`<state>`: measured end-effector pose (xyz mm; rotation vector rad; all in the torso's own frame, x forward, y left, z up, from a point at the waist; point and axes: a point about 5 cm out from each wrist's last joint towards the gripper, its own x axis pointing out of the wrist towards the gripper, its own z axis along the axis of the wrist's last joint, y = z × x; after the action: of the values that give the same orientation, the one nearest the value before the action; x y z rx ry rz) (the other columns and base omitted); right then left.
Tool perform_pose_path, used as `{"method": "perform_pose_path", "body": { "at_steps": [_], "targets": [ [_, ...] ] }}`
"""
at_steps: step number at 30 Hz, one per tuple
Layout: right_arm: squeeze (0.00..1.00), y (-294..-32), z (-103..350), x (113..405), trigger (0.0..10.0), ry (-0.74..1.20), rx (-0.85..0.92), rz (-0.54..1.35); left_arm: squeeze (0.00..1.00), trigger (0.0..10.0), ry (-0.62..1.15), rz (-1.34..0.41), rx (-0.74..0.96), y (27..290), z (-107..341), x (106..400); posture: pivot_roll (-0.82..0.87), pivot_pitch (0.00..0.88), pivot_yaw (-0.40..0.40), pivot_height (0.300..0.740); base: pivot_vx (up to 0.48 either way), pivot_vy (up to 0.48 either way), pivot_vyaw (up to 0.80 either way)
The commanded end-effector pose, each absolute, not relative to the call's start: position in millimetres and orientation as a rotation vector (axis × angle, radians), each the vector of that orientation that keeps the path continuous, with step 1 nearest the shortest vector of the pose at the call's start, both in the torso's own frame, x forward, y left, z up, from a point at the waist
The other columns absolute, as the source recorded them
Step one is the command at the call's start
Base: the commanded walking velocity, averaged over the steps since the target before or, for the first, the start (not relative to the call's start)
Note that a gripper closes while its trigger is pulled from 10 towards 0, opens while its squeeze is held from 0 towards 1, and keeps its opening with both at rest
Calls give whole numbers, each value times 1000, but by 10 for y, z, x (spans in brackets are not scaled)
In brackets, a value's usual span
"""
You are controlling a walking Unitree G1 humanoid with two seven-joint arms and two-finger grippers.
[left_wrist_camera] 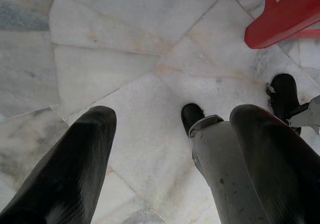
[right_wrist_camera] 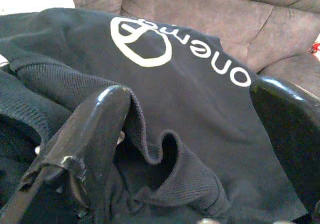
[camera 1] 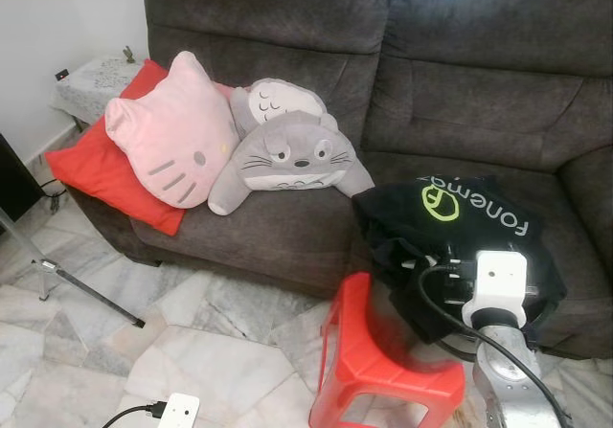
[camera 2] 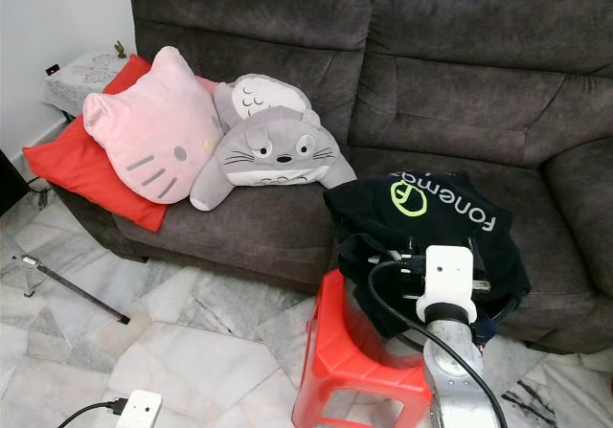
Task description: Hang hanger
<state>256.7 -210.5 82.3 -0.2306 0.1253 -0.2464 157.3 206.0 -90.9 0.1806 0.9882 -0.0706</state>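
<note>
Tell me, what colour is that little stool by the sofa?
The stool is bright red, clearest in the left eye view.

— Location class? A home living room; dark brown sofa (camera 1: 383,83), marble-tile floor (camera 1: 192,342).
— Supporting items? Plush cat cushion (camera 1: 170,131), grey plush toy (camera 1: 287,155), red plastic stool (camera 1: 383,366); side table (camera 1: 91,78).

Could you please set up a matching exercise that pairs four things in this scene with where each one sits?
Things:
1. pink cat cushion
2. grey plush
3. black garment
4. red stool

Places:
A. on the marble floor in front of the sofa
B. over the container on the stool, in front of the right gripper
C. propped on a red pillow at the sofa's end
D. mid-sofa, beside the pink cushion

Pairs: 1-C, 2-D, 3-B, 4-A
</note>
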Motion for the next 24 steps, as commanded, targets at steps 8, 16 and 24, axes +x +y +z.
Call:
{"method": "perform_pose_path", "body": {
  "at_steps": [8,16,24],
  "targets": [
    [0,-2121,684,2482,10000,221,-251,-245,0,10000,1023,-73,190,2088,-936,1505,-161,0,-16,740,0,0,0],
    [0,-2041,627,2451,10000,257,-250,-169,0,10000,1025,-69,193,2099,-936,1503,-164,0,-16,740,0,0,0],
    [0,-1990,772,2469,10000,155,-216,-125,0,10000,1025,-67,196,2101,-936,1502,-164,0,-16,740,0,0,0]
  ]
}}
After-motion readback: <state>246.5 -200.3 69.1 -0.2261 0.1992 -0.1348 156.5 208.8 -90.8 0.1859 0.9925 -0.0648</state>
